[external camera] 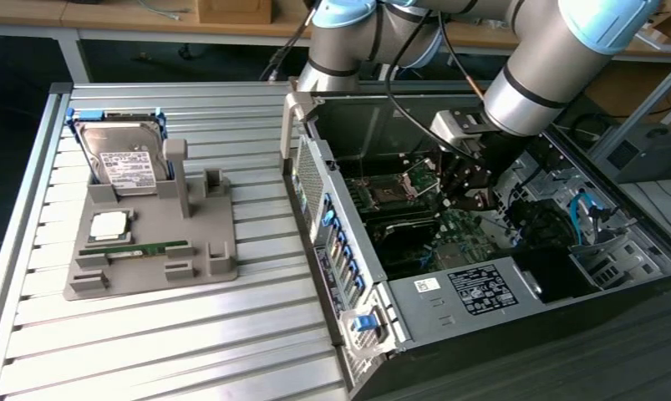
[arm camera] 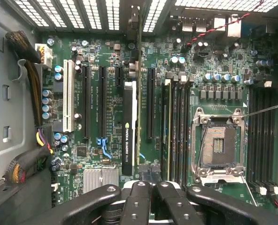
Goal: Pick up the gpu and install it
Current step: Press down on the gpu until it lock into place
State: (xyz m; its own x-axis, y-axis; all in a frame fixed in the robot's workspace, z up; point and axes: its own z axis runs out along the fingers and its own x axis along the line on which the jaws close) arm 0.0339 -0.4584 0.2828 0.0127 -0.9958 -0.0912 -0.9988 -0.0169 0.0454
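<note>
The gpu (arm camera: 129,126) is a thin black card seen edge-on. It stands upright in a long slot of the green motherboard (arm camera: 94,154), and its far end reaches the case's vented rear wall. My gripper (arm camera: 150,185) is shut, with its black fingers (arm camera: 139,197) pressed together just short of the card's near end. Whether they touch the card I cannot tell. In the exterior view my gripper (external camera: 469,194) hangs inside the open computer case (external camera: 347,251), low over the board.
An open CPU socket (arm camera: 219,145) and RAM slots lie beside the card, and cable bundles (arm camera: 28,164) run along the case wall. On the slatted table a grey tray (external camera: 145,267) holds a hard drive (external camera: 124,159), a CPU (external camera: 109,224) and a RAM stick (external camera: 134,248).
</note>
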